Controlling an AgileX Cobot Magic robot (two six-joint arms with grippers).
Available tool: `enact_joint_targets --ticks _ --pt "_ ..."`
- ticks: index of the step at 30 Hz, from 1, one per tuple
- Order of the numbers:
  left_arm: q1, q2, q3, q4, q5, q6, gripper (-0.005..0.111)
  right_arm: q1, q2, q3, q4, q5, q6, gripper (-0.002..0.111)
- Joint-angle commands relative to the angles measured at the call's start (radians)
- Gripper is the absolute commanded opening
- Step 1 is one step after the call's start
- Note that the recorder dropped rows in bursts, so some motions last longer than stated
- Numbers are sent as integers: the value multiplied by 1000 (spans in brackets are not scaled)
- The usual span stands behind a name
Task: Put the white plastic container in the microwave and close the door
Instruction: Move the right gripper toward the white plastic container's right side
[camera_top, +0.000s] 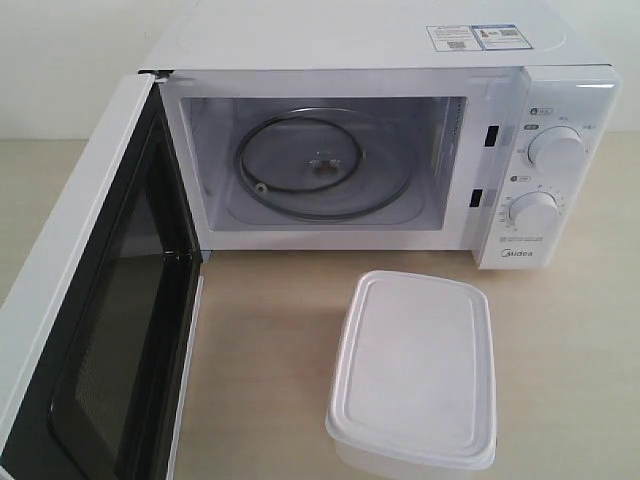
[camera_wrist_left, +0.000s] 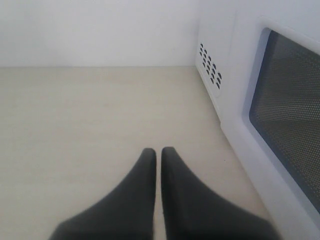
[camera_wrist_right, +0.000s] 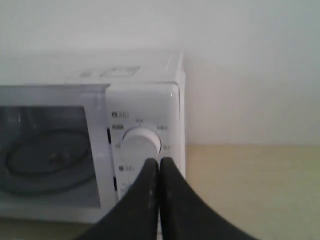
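Observation:
The white plastic container (camera_top: 412, 372) sits lidded on the table in front of the microwave (camera_top: 400, 140), below its dial panel. The microwave stands open, its glass turntable (camera_top: 322, 165) bare inside. The door (camera_top: 95, 300) swings out wide at the left, dark window facing inward. Neither gripper shows in the exterior view. My left gripper (camera_wrist_left: 158, 152) is shut and empty above the table, beside the door's outer face (camera_wrist_left: 285, 115). My right gripper (camera_wrist_right: 159, 162) is shut and empty, facing the microwave's dial panel (camera_wrist_right: 142, 142). The container is out of both wrist views.
Light wooden table (camera_top: 270, 350) runs in front of and to both sides of the microwave. A white wall stands behind. Vent holes (camera_wrist_left: 210, 70) dot the microwave's side near the left gripper.

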Motion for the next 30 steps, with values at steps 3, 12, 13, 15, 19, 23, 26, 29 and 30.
enact_joint_targets --ticks 3,12,13,15,19,23,26,29,30 --pt "3 -4 4 0 -2 -12 4 1 243 -8 -207 0 134 0" --pt "3 -4 4 0 -2 -12 4 1 584 -10 -445 -183 231 0" --pt "3 -4 4 0 -2 -12 4 1 610 -10 -449 -194 229 0" --pt "3 -4 4 0 -2 -12 4 1 669 -13 -475 -210 229 0" --pt "3 -4 4 0 -2 -12 4 1 756 -13 -553 -224 229 0" --pt "3 -4 4 0 -2 -12 4 1 826 -13 -663 -291 259 0" --pt "3 -4 4 0 -2 -12 4 1 865 -13 -689 -305 271 0" --pt "3 -4 4 0 -2 -12 4 1 900 -13 -704 -313 271 0" --pt "3 -4 4 0 -2 -12 4 1 911 -13 -709 -326 271 0"
